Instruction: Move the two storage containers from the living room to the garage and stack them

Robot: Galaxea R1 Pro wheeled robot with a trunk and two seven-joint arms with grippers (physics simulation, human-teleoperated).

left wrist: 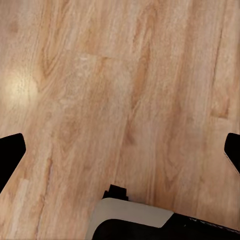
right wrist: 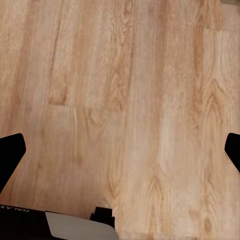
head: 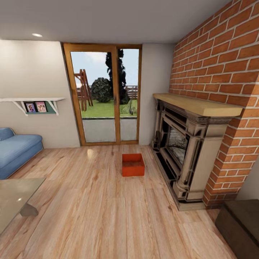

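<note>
One container (head: 132,164) sits on the wood floor (head: 90,208) at your twelve o'clock, just left of the fireplace (head: 187,151). Drive straight at it and stop square, keeping off the hearth at two o'clock. Both the left gripper (left wrist: 120,150) and right gripper (right wrist: 120,150) hang spread wide over bare planks, holding nothing. No second container is in sight from here.
</note>
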